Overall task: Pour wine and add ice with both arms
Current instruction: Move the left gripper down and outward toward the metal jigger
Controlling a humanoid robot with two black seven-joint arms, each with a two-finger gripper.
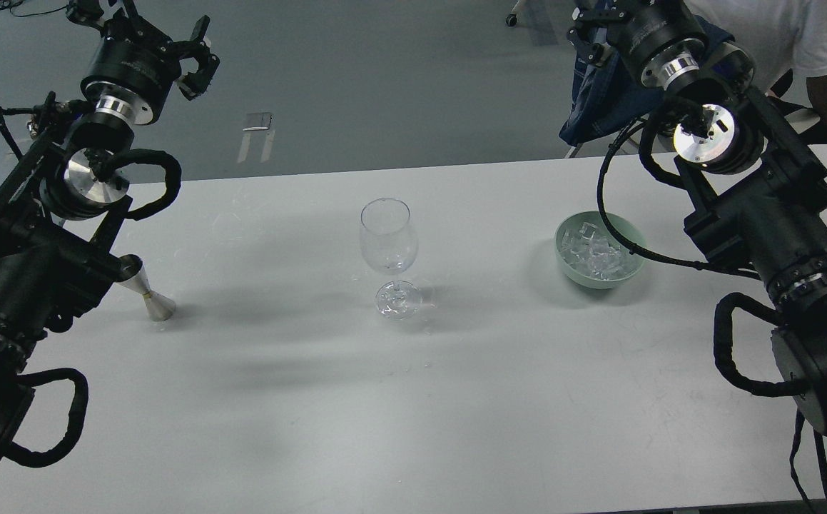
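**Both arms raised, nothing held: pour and ice both pending**

Your left tool hangs high past the far left corner of the tabletop, off the surface. Its fingers look spread and carry nothing. Your right tool sits beyond the far edge near the top of the view; it is seen dark and partly cut off, but it is spread. Nothing shows in it.

The wine glass stands upright near the middle of the tabletop, between the two arms. That placing lets either side reach it. It looks empty or nearly so; any clear liquid in it cannot be made out.

The metal jigger stands near the left edge, partly hidden behind your left forearm. Judgement: it likely holds the wine, but its contents are not visible. It lies on the left arm's side, so the pour would fall to that arm.

The ice lies heaped in the pale green bowl toward the right edge, under the right arm's cable loop. That makes it the right arm's job.

Risk: the glass is tall and narrow-footed; a nudge at the rim could tip it.

A person sits beyond the far right corner.
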